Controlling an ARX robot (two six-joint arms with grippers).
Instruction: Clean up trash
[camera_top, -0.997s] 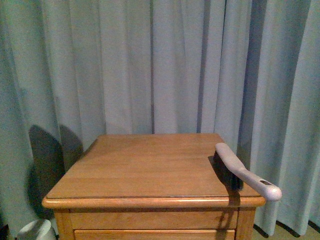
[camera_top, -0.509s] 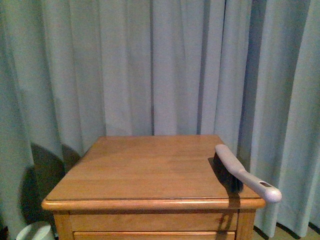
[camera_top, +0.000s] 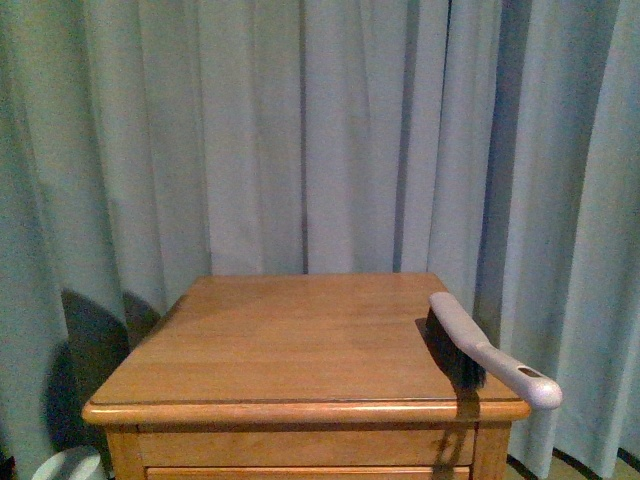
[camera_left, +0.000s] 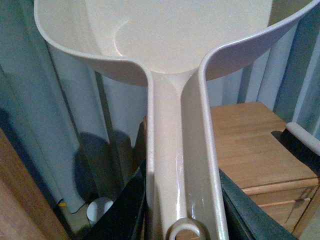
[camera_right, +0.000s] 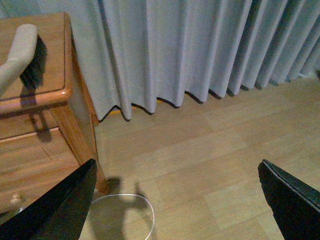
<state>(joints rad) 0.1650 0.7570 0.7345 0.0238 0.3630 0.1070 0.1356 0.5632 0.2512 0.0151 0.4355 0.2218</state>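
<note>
Holding the dustpan (camera_left: 180, 30) by its long handle, the left gripper (camera_left: 182, 215) is clamping its dark fingers (camera_left: 125, 215) against both sides of that handle. The pan is pointing away from the wrist, and I am judging that this grip lets the arm steer the pan's mouth. As much of the pan's inside as is showing is looking empty.

The right gripper (camera_right: 177, 165) is hanging spread wide over the floor (camera_right: 210, 150) beside the cabinet (camera_top: 290, 340), and it is gripping nothing. It is probably waiting free so that it can take the brush (camera_top: 470, 345).

The brush is lying at the right edge of the cabinet top, with its bristles resting on the wood and its pale handle sticking out past the front corner. This is probably leaving room for fingers to go around the handle.

The trash is not showing in any view. The cabinet top is carrying only the brush, and I am not finding a white wad on the floor either, so I cannot tell where it is. A round white container (camera_top: 65, 465) is standing on the floor to the left of the cabinet, near the curtain (camera_top: 300, 130). It may be the bin, but its inside is hidden.
</note>
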